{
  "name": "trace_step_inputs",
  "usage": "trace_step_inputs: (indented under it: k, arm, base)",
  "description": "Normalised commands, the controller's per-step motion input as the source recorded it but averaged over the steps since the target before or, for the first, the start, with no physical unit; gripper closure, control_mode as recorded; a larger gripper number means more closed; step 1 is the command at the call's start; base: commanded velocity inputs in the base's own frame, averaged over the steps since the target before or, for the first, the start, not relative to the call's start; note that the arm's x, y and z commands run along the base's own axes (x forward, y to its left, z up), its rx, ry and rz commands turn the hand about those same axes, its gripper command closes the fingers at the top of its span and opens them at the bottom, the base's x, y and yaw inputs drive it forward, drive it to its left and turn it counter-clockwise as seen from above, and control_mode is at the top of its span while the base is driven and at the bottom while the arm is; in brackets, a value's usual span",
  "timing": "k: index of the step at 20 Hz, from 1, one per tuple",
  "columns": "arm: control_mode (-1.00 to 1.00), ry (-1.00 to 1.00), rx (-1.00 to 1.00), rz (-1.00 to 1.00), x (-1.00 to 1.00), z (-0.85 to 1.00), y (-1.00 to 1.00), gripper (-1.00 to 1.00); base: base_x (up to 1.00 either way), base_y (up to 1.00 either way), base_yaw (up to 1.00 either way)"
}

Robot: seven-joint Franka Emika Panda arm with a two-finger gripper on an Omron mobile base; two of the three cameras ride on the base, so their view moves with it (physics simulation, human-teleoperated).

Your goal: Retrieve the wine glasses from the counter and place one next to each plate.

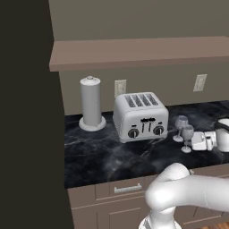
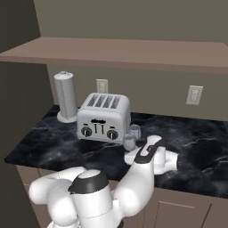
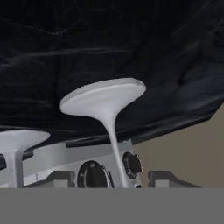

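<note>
Just 2 wine glasses (image 1: 184,129) on counter (image 1: 98,154).

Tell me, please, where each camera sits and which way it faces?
Left base view: behind the arm, to its left, looking forward and down at the counter, toaster and wine glasses; arm rises lower right.
Right base view: behind its right, facing the same toaster and glasses; arm lower left.
Hand view: on the hand, rolled upside down, facing one glass's foot.
Both base views share the whole scene.
</note>
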Motion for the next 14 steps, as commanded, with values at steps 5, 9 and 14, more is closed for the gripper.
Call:
trace_step_inputs:
  k: [5, 9, 14]
  arm:
    - [-1.0, -0.01, 0.01, 0.0, 0.0, 0.0, 0.0, 1.0]
    - [-1.0, -0.25, 0.05, -0.02, -0.29, 0.2, -0.09, 1.0]
    - [-1.0, -0.3, 0.03, -0.09, -0.41, 0.68, -0.01, 1.0]
  base:
    - [0.0, 0.0, 0.0]
    - [0.0, 0.0, 0.0]
    - [0.0, 0.0, 0.0]
